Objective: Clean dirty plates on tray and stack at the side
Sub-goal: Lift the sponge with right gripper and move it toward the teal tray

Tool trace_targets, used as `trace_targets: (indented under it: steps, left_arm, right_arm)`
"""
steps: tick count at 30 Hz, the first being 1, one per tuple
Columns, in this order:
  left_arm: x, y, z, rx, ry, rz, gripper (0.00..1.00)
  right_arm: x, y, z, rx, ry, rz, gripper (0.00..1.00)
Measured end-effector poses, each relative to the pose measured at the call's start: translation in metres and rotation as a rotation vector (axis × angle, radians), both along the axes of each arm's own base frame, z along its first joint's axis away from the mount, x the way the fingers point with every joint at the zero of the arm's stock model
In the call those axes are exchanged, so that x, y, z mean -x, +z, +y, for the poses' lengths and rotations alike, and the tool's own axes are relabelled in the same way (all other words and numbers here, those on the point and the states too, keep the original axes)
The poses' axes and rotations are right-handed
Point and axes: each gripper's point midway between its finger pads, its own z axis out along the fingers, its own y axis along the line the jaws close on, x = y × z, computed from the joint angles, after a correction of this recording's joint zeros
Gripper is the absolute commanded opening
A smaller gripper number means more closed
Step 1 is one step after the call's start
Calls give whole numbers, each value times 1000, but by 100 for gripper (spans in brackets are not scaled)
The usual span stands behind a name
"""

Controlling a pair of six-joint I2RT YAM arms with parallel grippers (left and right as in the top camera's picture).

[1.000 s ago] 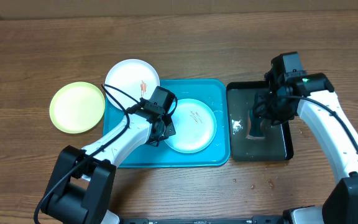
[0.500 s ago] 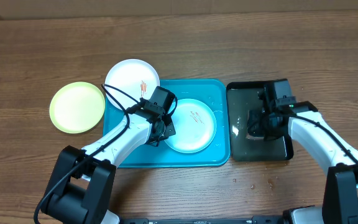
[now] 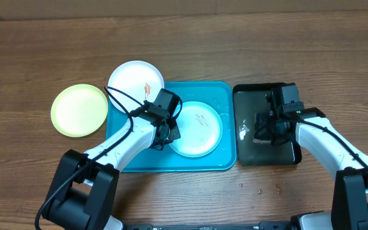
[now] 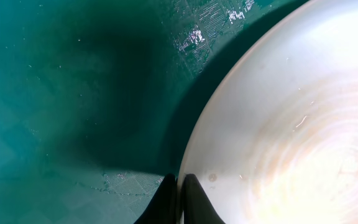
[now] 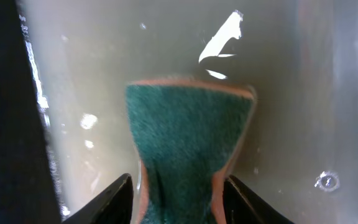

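Note:
The light blue plate (image 3: 200, 131) with a small reddish smear lies on the turquoise tray (image 3: 139, 160). My left gripper (image 3: 167, 132) is shut on its left rim; the left wrist view shows the fingers (image 4: 180, 194) pinching the plate's edge (image 4: 278, 124) above the tray floor (image 4: 55, 93). The white plate (image 3: 133, 78), smeared orange, sits at the tray's back left corner. The yellow-green plate (image 3: 80, 110) lies on the table to the left. My right gripper (image 3: 264, 128) is down in the black tray, fingers (image 5: 178, 199) open around a green sponge (image 5: 188, 130).
The smaller black tray (image 3: 292, 156) stands right of the turquoise tray and holds cloudy water; its dark rim (image 5: 5, 112) shows in the right wrist view. Small droplets (image 3: 260, 189) dot the wooden table in front of it.
My right arm has come forward and down into the black tray onto the sponge. The left arm and the plates have not moved.

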Motion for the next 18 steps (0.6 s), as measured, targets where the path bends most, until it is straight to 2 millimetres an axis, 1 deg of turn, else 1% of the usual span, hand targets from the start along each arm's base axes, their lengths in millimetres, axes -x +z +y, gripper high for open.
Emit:
trace_targets:
  steps: [1, 2, 4, 7, 13, 15, 18]
  left_arm:
    - [0, 0, 0, 0, 0, 0, 4]
    - [0, 0, 0, 0, 0, 0, 4]
    - [0, 0, 0, 0, 0, 0, 4]
    - [0, 0, 0, 0, 0, 0, 4]
    - [0, 0, 0, 0, 0, 0, 4]
    - [0, 0, 0, 0, 0, 0, 4]
    - [0, 0, 0, 0, 0, 0, 4]
  right_arm:
    - [1, -1, 0, 2, 0, 3, 40]
    - [3, -2, -1, 4, 2, 5, 38]
    - [3, -3, -1, 4, 0, 4, 37]
    - [1, -3, -1, 2, -3, -2, 43]
    - [1, -3, -1, 3, -1, -3, 44]
    - [1, -3, -1, 3, -1, -3, 47]
    - [1, -3, -1, 2, -1, -5, 49]
